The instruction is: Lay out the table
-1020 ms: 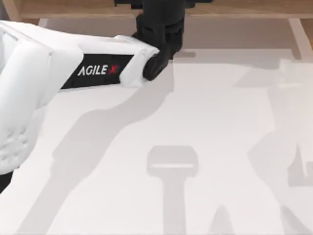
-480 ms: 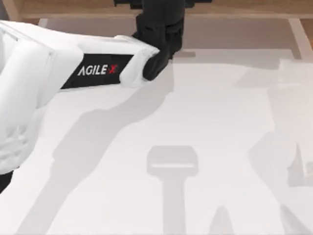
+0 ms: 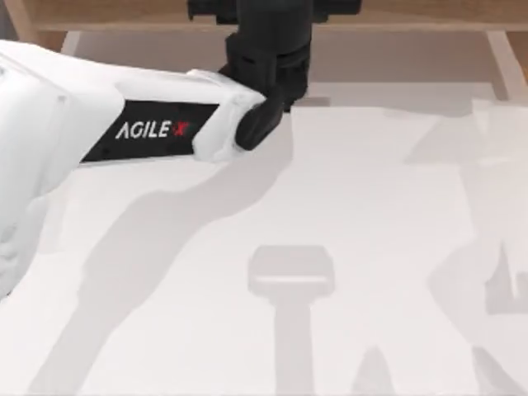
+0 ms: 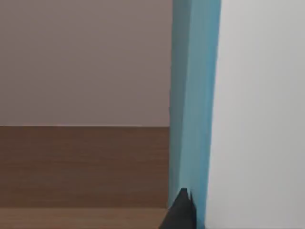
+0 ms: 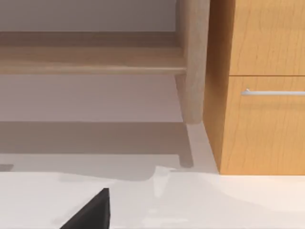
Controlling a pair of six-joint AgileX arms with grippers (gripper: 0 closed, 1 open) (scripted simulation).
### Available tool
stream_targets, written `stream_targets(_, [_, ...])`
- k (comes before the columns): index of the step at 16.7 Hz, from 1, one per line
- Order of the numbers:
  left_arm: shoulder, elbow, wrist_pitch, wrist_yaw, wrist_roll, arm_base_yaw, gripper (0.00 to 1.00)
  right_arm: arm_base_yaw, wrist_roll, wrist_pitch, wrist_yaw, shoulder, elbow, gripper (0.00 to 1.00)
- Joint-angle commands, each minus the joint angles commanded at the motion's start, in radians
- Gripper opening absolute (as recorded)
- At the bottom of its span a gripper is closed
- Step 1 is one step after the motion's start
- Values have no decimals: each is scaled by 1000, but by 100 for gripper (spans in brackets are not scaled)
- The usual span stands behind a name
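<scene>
Over the table's (image 3: 330, 214) far edge, L arm (image 3: 157, 128) reaches across, wrist at mid-edge; pincer state: can't tell. Table spreads below, toward cam. R arm (image 5: 88, 212) moving.

Rendered indoor room of domestic or office type. Evidence: a plain white bench (image 3: 346, 247); beside it a wood-grain cabinet (image 5: 257, 86) with a drawer front and metal bar handle (image 5: 274, 92); a brown wood-plank floor (image 4: 81, 167); a bare pale wall (image 4: 81, 62).
</scene>
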Motion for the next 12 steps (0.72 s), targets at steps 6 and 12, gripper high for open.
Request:
stream_targets(6, [-43,-47,10,-20,3,-12,0,0,0,0,0,0,0,100])
stream_targets(12, [-160,-147,-20,37,85,-5,0,0,0,0,0,0,0,100])
